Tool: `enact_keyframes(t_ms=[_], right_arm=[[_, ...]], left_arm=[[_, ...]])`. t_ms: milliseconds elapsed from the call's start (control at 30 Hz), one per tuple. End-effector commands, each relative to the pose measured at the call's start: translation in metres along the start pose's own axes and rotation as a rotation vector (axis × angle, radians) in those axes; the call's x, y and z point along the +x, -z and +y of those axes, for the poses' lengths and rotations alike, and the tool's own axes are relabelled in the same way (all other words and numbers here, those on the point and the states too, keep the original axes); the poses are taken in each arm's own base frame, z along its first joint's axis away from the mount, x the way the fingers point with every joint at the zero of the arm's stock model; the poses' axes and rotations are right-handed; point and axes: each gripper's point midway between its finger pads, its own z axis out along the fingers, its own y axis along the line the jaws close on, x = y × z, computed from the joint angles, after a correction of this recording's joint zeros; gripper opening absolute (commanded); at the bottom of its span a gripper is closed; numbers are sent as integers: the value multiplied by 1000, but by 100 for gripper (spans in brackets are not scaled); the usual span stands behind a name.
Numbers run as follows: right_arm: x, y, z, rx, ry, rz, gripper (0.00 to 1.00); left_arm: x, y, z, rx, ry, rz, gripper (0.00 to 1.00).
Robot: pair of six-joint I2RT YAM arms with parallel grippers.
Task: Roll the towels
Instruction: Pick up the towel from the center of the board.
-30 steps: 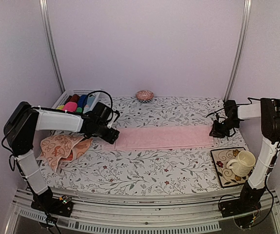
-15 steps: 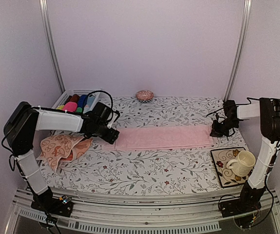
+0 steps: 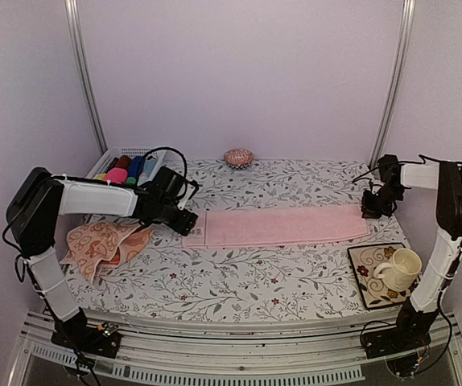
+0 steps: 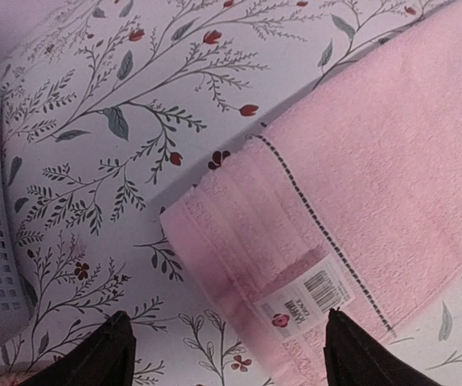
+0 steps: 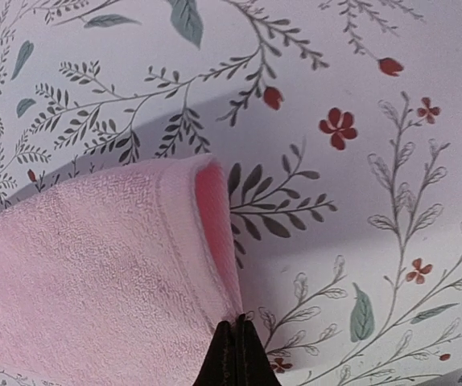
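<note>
**Pink towel (image 3: 279, 226) flat, right end pinched**

It lies stretched along the floral tabletop (image 3: 239, 277). The right tool (image 3: 372, 207) is clenched on its right-end corner (hem folded up into the tips). The left tool (image 3: 184, 223) is spread wide over the labelled left end, gripping nothing. The peach patterned towel (image 3: 102, 243) sits crumpled at the tabletop's left side, beside the left arm.
</note>
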Motion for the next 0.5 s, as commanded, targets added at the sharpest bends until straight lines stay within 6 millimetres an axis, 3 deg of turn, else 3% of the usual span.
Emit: enact_keyframes(t_ms=[0, 100, 200, 333, 467], right_arm=[[-20, 30, -31, 69, -25, -61, 1], [-31, 46, -42, 82, -34, -88, 1], [-41, 61, -32, 44, 0, -103, 1], [-45, 79, 10, -69, 92, -126, 1], [-36, 90, 69, -192, 208, -116, 2]], left_arm=[[-6, -1, -5, 2, -18, -8, 81], [-6, -1, -5, 0, -18, -6, 82], [-7, 0, -4, -4, -13, -5, 82], [-9, 1, -1, -20, 0, -2, 83], [-8, 1, 6, -51, 28, 13, 84]])
